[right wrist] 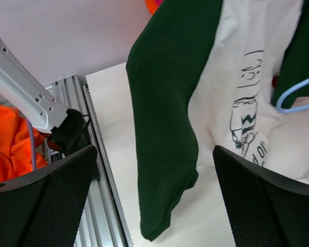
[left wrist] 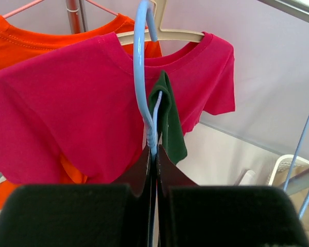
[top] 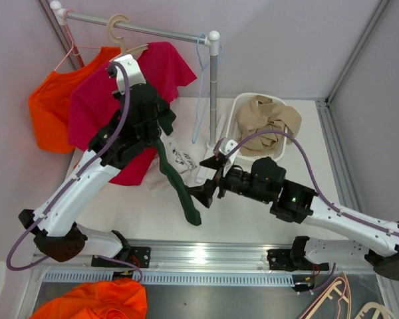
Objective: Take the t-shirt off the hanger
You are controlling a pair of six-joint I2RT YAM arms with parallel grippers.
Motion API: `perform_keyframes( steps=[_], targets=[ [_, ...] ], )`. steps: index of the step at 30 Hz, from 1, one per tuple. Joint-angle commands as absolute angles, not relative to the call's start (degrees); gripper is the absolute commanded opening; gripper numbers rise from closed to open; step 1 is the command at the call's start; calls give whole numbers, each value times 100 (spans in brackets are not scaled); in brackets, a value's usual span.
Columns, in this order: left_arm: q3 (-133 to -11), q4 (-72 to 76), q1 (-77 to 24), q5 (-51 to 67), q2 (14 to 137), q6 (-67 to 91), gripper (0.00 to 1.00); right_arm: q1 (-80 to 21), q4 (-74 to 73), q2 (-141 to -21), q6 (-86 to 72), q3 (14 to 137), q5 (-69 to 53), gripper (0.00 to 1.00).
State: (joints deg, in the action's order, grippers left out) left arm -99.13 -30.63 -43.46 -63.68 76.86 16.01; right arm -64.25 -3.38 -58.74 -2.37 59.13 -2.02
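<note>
L pincer (left wrist: 153,153) is clamped tight on the blue hanger (left wrist: 139,77), with the green-and-white t-shirt (top: 175,161) hanging below it over the table (top: 139,212). R pincer (right wrist: 154,170) gapes wide, the green sleeve (right wrist: 165,128) framed between its fingers. The R wrist and top external views show the shirt's printed front; only the L wrist view shows the grip.

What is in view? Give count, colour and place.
green-white t-shirt: 1, green sleeves, white body, on blue hanger
blue hanger: 1, light blue, in left end effector
second hanger: 1, light blue, on rail
pink t-shirt: 1, magenta, on rail
orange t-shirt: 1, orange, rail's left end
basket: 1, white, far right, holds beige clothes
orange cloth: 1, orange, near left corner
left end effector: 1, black, shut on blue hanger
right end effector: 1, black, open beside green sleeve
</note>
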Motion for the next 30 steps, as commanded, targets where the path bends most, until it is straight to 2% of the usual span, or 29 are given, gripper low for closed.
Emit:
perform_keyframes(
  steps=[1,9,11,12,13,14,15,21,30],
  targets=[
    [-10247,-2944,-4561,-6864,7506,1793,1,-6583,307,-6159,-123,5845,-158,99],
    [-10239,-3155,-4667,-6619,7321,1933,1,-6662,1168,-7382,-97,6143,-290,100],
    [-10239,-3208,-4667,-6513,7278,1995,1,-6653,1318,-7654,-114,6266,-246,91],
    [-10196,-3112,-4658,-6365,7234,1986,1,-6662,1353,-7725,-106,6301,-263,78],
    [-10195,-3007,-4650,-6346,7216,1821,1,-6662,1354,-7778,-88,6337,-264,33],
    [-10187,-2901,-4623,-6346,7198,1715,1,-6662,1267,-7804,-123,6415,-272,14],
    [-10213,-2805,-4597,-6328,7198,1618,1,-6662,1213,-7787,-132,6433,-333,0],
    [-10310,-2882,-4009,-5670,7216,1730,1,-7022,792,-6981,-202,5916,-255,0],
    [-10581,-2953,-3472,-5414,7813,1899,1,-8603,62,-6126,-535,5336,728,0]
  ],
)
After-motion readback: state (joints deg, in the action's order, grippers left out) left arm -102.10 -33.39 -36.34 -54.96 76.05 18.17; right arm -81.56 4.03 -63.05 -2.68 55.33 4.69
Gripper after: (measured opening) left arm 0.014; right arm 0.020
